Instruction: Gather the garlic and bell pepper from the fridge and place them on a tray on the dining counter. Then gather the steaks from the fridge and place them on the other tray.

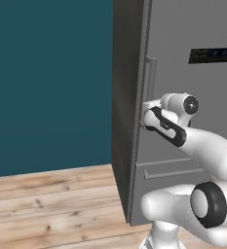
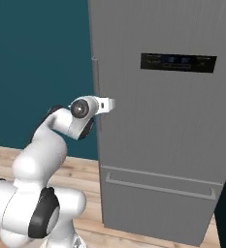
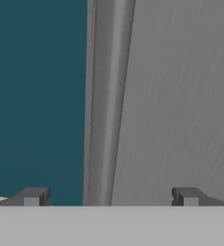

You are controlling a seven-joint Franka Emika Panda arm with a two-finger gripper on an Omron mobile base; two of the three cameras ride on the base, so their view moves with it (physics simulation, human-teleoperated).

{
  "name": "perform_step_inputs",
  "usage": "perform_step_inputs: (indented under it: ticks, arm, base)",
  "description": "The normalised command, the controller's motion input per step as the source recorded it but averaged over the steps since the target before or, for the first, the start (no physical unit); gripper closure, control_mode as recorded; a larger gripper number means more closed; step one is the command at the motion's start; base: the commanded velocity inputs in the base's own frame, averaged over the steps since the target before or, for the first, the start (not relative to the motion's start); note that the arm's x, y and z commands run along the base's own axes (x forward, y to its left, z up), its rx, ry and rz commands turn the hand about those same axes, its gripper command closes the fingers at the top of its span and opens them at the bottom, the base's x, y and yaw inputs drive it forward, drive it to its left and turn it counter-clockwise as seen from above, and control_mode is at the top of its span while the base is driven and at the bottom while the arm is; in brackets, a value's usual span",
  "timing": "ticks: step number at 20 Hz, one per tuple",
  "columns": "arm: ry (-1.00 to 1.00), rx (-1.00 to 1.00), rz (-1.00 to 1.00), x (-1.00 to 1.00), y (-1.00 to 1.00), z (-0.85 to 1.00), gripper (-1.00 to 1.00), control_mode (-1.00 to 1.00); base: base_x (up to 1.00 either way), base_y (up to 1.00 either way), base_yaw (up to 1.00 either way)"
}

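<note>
The grey steel fridge (image 1: 193, 131) (image 2: 172, 135) stands with its door closed. Its long vertical bar handle (image 1: 150, 78) (image 2: 96, 82) (image 3: 108, 96) runs along the door's left edge. My gripper (image 3: 111, 196) is open at mid-handle height, and the bar rises between its two dark fingertips (image 3: 34, 196), one on each side of it and clear of it. The white hand (image 1: 151, 116) (image 2: 107, 104) is right at the handle. The garlic, bell pepper and steaks are hidden behind the closed door. The trays and the dining counter are out of view.
A teal wall (image 1: 47, 82) lies left of the fridge, above a light wooden floor (image 1: 51, 209). A black display strip (image 2: 178, 62) sits high on the door. A lower drawer front with a horizontal bar (image 2: 158, 186) is below.
</note>
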Motion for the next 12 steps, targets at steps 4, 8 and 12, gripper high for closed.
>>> perform_step_inputs:
  ticks: [4,8,12]
  arm:
    - [0.00,0.00,0.00,0.72,0.00,0.09,-1.00,-1.00]
    - [0.00,0.00,0.00,0.77,0.00,0.01,-1.00,-1.00]
    - [0.00,0.00,0.00,0.81,0.00,0.00,-1.00,-1.00]
  base:
    - [0.00,0.00,0.00]
    - [0.00,0.00,0.00]
    - [0.00,0.00,0.00]
